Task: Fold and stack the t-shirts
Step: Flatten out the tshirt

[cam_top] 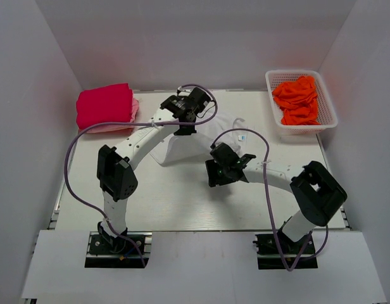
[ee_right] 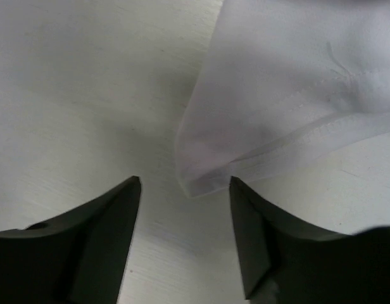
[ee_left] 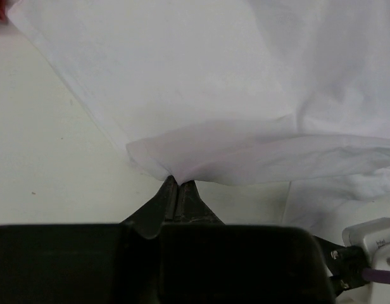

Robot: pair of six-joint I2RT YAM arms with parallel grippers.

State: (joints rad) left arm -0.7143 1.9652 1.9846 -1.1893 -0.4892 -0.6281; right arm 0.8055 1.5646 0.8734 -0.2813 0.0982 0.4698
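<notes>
Your left gripper (ee_left: pixel 179 185) is pinched tight on a fold of the white t-shirt (ee_left: pixel 245 95) at mid-table. Your right gripper (ee_right: pixel 185 182) hangs with its 2 fingers (ee_right: pixel 113 215) spread wide — a hemmed corner lies between the tips. The crimson-pink shirt (cam_top: pixel 105 105) sits far left; the orange ones (cam_top: pixel 296 100) fill the basket (cam_top: pixel 293 73).

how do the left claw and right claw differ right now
The left claw is shut, pinching a fold of the white t-shirt; the right claw is open, gripping nothing. In the top view the left reaches farther up the table than the right. Both are black and at that shirt.
</notes>
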